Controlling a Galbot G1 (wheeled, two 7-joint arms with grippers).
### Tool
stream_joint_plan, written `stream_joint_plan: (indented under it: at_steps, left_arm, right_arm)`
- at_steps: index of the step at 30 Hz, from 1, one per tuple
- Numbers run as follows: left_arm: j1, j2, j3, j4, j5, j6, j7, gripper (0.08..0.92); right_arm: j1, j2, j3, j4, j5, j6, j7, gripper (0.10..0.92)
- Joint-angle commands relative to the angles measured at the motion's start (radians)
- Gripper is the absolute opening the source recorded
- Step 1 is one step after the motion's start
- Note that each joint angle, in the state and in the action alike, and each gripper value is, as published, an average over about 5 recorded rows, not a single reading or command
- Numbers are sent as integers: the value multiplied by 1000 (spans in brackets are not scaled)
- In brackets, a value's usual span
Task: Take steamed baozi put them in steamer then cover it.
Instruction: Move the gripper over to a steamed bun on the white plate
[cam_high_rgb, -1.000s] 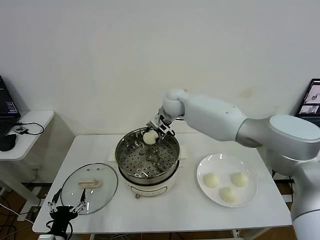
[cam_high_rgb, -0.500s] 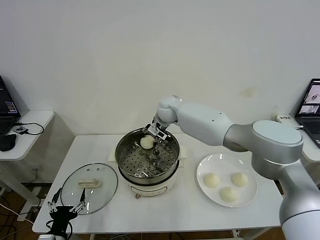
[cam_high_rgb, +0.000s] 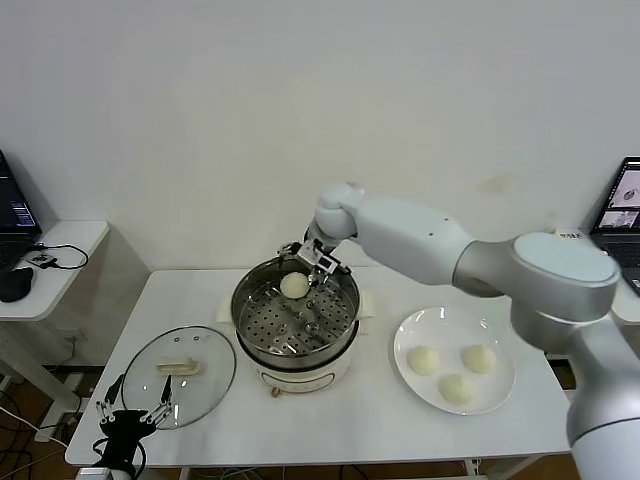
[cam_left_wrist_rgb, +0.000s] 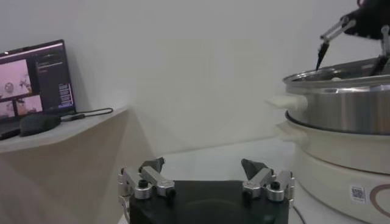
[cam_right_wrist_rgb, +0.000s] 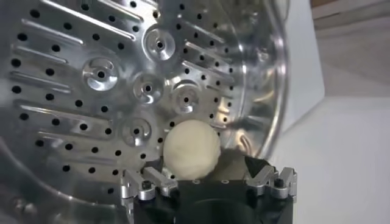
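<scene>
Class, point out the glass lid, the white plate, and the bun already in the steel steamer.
Clear round glass lid (cam_high_rgb: 178, 377), head view: glass below its handle.
Flat white plate (cam_high_rgb: 412, 332), head view: bare rim.
Cream-white bun in steel steamer (cam_high_rgb: 294, 286), head view: top.

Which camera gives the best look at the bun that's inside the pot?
The right wrist view: the bun fills the frame on the steamer's perforated tray. The head view shows it small, at the far rim. The left wrist view hides it.

One baozi (cam_high_rgb: 294, 286) in open steamer (cam_high_rgb: 296, 345)

We see a plain white wall (cam_high_rgb: 200, 110) behind the white table (cam_high_rgb: 340, 415), with a side desk (cam_high_rgb: 55, 250) to the table's left.
</scene>
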Motion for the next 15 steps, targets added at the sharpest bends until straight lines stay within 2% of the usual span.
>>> stream_joint_plan:
  at_steps: [1, 10, 15]
  left_arm:
    - [0, 7, 0, 1, -1, 0, 1, 823]
    - [-14, 38, -5, -1, -9, 4, 4, 823]
    - [-20, 48, -5, -1, -9, 9, 6, 823]
  right_arm:
    - [117, -185, -9, 254, 205, -277, -58, 823]
    - [144, -568, -20, 530, 387, -639, 12, 823]
    - [82, -745, -29, 626, 367, -683, 29, 823]
